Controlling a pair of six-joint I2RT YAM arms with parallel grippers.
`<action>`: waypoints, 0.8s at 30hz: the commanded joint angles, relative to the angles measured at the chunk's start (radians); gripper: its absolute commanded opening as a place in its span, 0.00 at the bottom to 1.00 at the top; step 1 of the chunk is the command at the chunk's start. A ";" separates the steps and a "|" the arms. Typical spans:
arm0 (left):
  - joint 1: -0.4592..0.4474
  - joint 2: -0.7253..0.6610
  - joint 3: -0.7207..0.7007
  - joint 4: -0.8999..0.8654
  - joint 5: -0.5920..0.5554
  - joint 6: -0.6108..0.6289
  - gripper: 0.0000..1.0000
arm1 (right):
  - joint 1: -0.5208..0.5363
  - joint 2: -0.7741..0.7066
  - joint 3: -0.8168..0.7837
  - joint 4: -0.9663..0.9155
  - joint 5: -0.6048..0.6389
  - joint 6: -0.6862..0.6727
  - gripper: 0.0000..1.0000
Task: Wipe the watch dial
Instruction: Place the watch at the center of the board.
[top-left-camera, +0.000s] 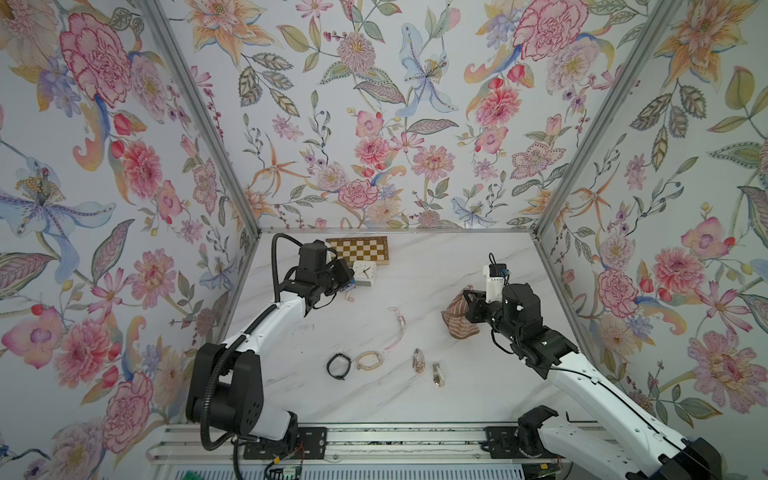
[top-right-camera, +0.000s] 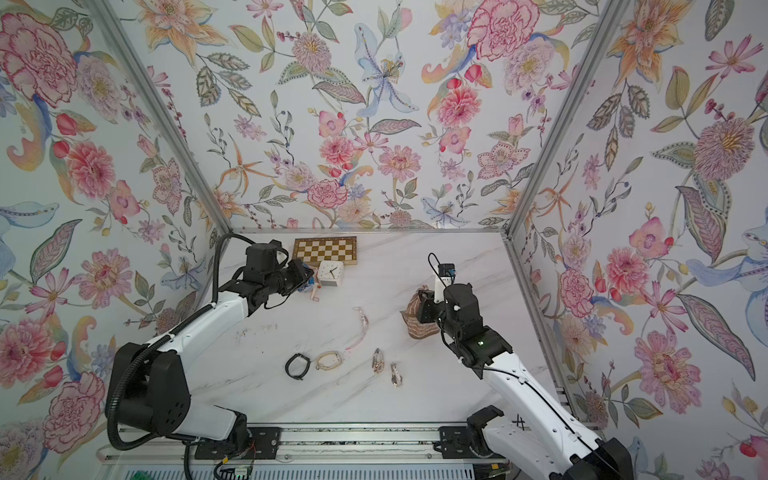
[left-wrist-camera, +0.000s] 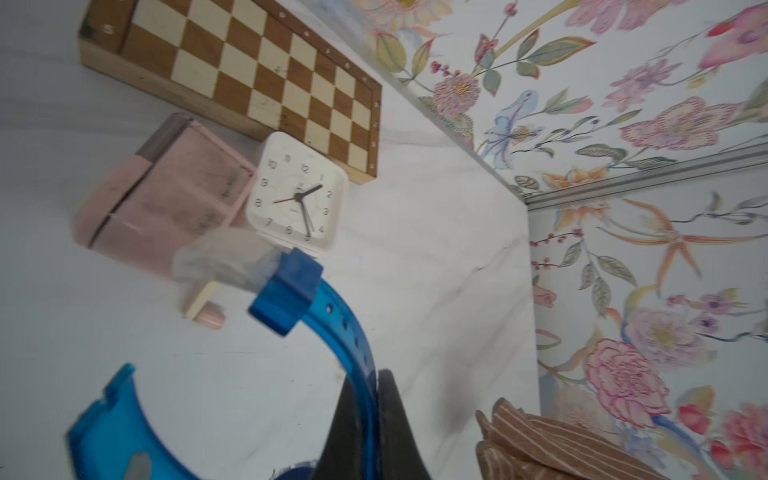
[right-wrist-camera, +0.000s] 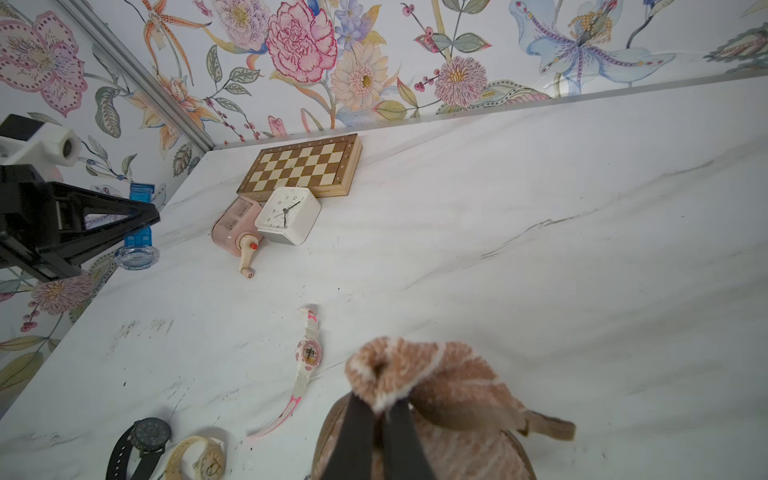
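Got a translucent blue plastic watch (left-wrist-camera: 349, 332) pinched by its holed strap in the left jaws, clamped on the band, up off the worktop (top-left-camera: 457, 395) around 10 o'clock, just beside the white clock (top-left-camera: 365, 272). Looks light, with a bendy strap, so probably swings and twists under a hard push. Guessing a slick, easily scratched clear round case (right-wrist-camera: 137, 255); better to brace close to the case than out on the band. Can't make out the dial's facing. Over at 3 o'clock, holding a bunched fold of soft brown striped cloth (right-wrist-camera: 436, 382) in the right jaws, squeezed tight on it, well apart from the watch. No wiping contact yet.
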 joint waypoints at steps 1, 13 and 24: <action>0.028 0.096 0.052 -0.266 -0.099 0.241 0.00 | 0.016 0.012 0.052 0.026 -0.028 -0.016 0.00; 0.103 0.368 0.229 -0.340 -0.145 0.353 0.00 | 0.045 0.011 0.041 0.017 -0.008 -0.023 0.00; 0.110 0.502 0.352 -0.409 -0.134 0.375 0.11 | 0.045 -0.004 0.043 0.009 0.027 -0.028 0.00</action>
